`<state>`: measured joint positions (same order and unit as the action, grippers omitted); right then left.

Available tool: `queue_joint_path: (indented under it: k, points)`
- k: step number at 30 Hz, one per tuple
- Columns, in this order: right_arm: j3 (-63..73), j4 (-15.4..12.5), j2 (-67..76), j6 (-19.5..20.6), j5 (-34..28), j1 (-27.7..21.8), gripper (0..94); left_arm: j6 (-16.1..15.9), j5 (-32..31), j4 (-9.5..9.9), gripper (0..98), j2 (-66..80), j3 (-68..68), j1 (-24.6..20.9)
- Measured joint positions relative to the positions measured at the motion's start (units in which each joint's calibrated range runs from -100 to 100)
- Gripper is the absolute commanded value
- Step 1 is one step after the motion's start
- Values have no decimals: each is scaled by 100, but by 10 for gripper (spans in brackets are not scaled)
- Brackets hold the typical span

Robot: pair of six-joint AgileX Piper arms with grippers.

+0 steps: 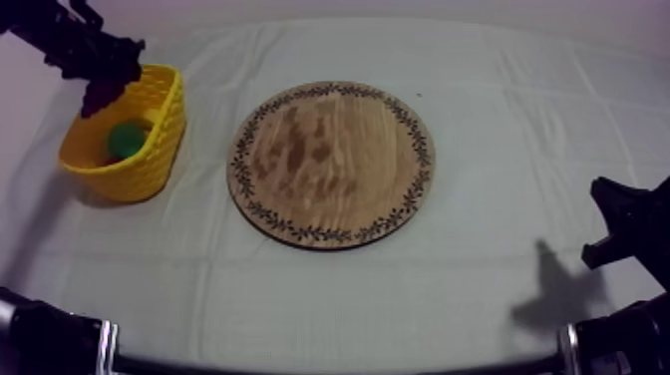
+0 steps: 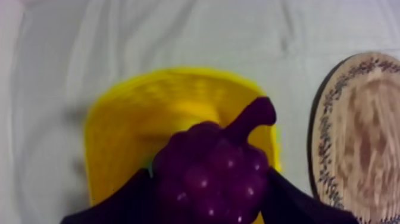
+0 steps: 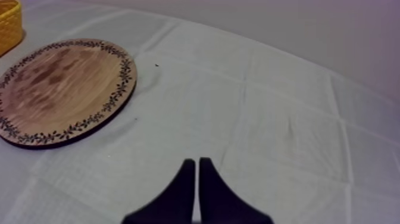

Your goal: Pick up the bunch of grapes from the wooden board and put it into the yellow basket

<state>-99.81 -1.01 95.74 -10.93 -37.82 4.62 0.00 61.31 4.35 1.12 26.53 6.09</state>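
Note:
My left gripper (image 2: pixel 208 182) is shut on the purple bunch of grapes (image 2: pixel 209 156), one black finger (image 2: pixel 122 202) on each side of it. The grapes hang just above the open yellow basket (image 2: pixel 143 119). In the top view the left gripper (image 1: pixel 104 85) holds the grapes (image 1: pixel 98 101) over the far left rim of the basket (image 1: pixel 160 150). The round wooden board (image 1: pixel 331 165) lies bare in the middle of the table. My right gripper (image 3: pixel 196 170) is shut on nothing, its fingers together as a narrow wedge, low at the right side (image 1: pixel 610 224).
A green fruit (image 1: pixel 127 138) lies inside the basket. The board's patterned rim (image 2: pixel 333 101) is a short way right of the basket. In the right wrist view the board (image 3: pixel 59 89) and a corner of the basket (image 3: pixel 9 24) lie far off across open cloth.

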Motion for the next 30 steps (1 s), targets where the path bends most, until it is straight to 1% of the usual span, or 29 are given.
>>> queue_joint_path:
  k: [8,13,15,16,19,20,22,24,27,29,30]
  points:
    - [0,0,0,0,0,0,4,0,-147,-2,403,-373,178,-187]
    - [0,0,0,0,0,0,4,0,-158,11,425,-464,183,-244]
    - [0,0,0,0,0,0,4,0,-96,24,474,-476,183,-262]
    - [0,0,0,0,0,0,4,0,-86,24,525,-476,177,-270]
    - [0,0,0,0,0,0,4,18,19,29,757,-476,115,-288]
    - [0,0,0,0,0,0,4,31,58,29,817,-476,98,-288]
    - [0,0,0,0,0,0,4,51,130,36,891,-476,32,-288]
    - [0,0,0,0,0,0,4,97,201,74,927,-445,-2,-288]
    - [0,0,0,0,0,0,4,178,200,121,947,-402,-21,-268]
    - [0,0,0,0,0,0,4,234,202,139,916,-368,-35,-264]
    - [0,0,0,0,0,0,4,260,194,146,879,-336,-42,-264]
